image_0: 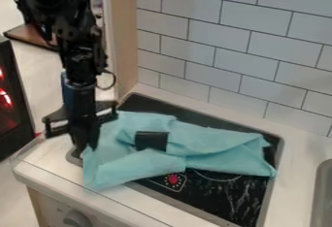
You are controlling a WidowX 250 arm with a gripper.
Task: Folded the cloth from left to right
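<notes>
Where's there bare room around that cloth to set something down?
The near right part of the stovetop, bordered by the cloth, looks bare, as does the counter between stovetop and sink. It's crowded at the cloth's left end, by the tool.

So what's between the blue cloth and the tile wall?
Past the cloth, black stove top, then white counter by the wall, in the camera view.

Stove [240, 197]: middle hidden under cloth [217, 148]. Arm [77, 66], upper left of stove, cut off by top edge. Sink [321, 204], right of stove, cut off. Black piece [151, 140] over stove's left part, identity unclear.
</notes>
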